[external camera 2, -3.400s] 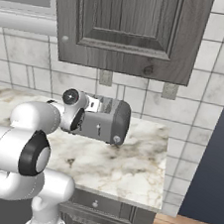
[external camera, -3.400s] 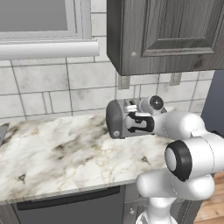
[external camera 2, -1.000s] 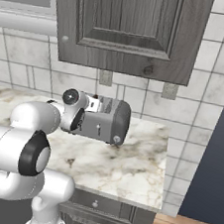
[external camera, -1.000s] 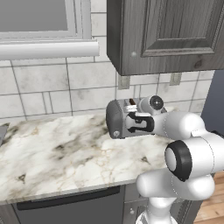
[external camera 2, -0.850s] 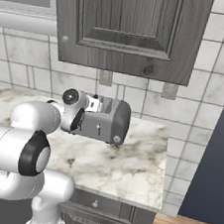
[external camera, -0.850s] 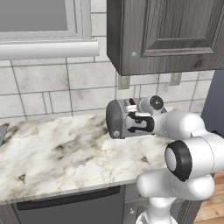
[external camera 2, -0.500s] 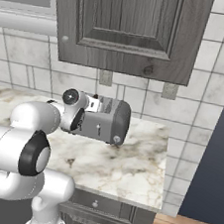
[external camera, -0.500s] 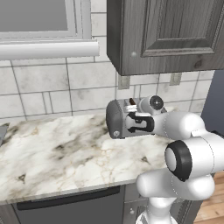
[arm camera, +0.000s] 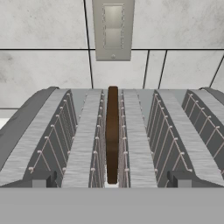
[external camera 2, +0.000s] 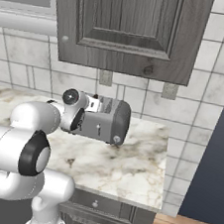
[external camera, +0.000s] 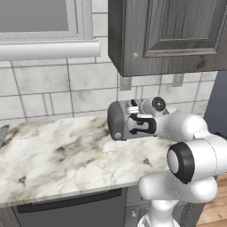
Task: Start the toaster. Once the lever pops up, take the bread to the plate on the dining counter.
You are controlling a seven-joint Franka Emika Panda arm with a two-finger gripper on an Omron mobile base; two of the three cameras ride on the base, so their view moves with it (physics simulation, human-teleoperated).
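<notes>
The toaster (external camera: 119,120) stands on the marble worktop (external camera: 57,155), close to the tiled wall (external camera: 44,88) and below the dark wood wall cabinet (external camera: 173,35). In the left base view the arm's white forearm covers the right part of the toaster body; only the rounded left end and a small round knob low on that end are clear. In the right base view the toaster's (external camera 2: 108,119) left part sits behind the wrist, and its rounded right end with a small knob is exposed.

The gripper (external camera: 138,124) is at the top of the toaster. Its fingers are hard to make out in both base views. The fingertips show near the bottom of the hand view, one left and one right; the jaws are spread to their widest and hold nothing.

Slot contents: the hand view looks down along the slots with their wire guides. The bread (arm camera: 112,133) stands on edge in the central slot, seen edge-on as a thin dark-brown strip. The neighbouring slots on either side show only wire guides. A wall outlet plate (arm camera: 113,29) sits on the tiles directly beyond the toaster.
</notes>
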